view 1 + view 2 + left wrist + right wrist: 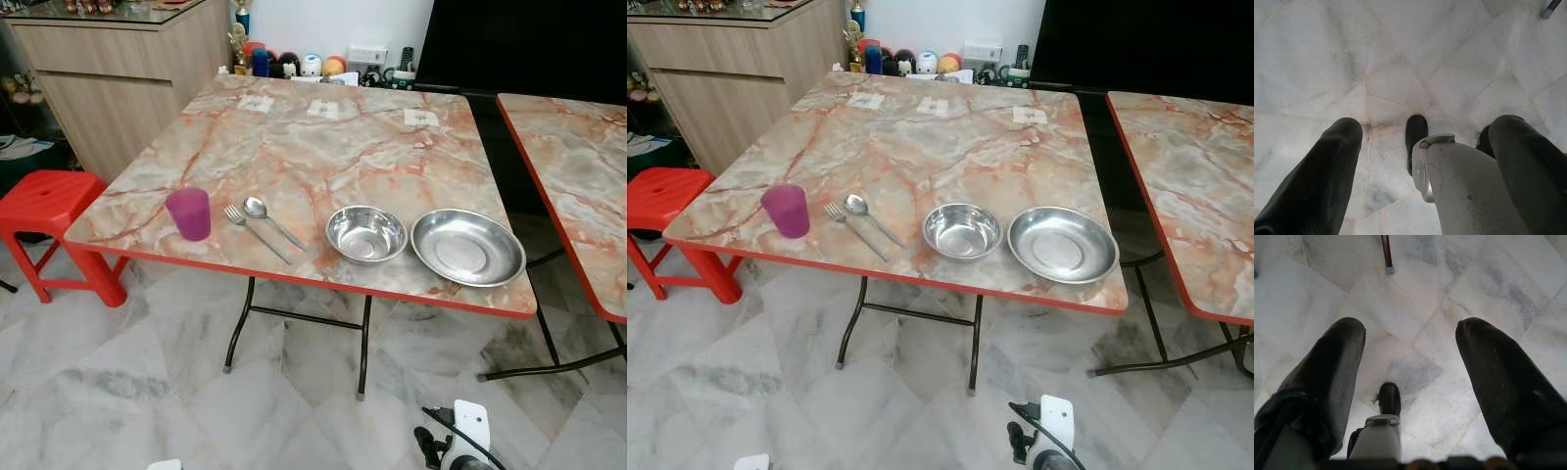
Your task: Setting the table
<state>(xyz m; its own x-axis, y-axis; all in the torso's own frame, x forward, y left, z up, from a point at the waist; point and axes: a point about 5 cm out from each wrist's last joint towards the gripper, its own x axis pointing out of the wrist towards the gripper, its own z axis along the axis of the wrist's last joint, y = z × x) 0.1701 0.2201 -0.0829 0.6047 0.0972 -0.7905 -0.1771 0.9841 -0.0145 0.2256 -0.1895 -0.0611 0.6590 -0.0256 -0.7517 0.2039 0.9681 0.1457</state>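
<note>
Approach step: both arms hang idle, left gripper (pixel 1425 161) and right gripper (pixel 1410 387) spread, empty. Next: reach purple cup (pixel 188 212), beside fork (pixel 253 231)

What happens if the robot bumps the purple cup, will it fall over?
Probably it could tip. The purple cup stands upright, taller than it is wide, and narrows toward its base. It looks like plastic, so it is likely light and would slide or topple on the smooth table rather than break. It also sits near the table's front edge, so a push might send it off.
</note>
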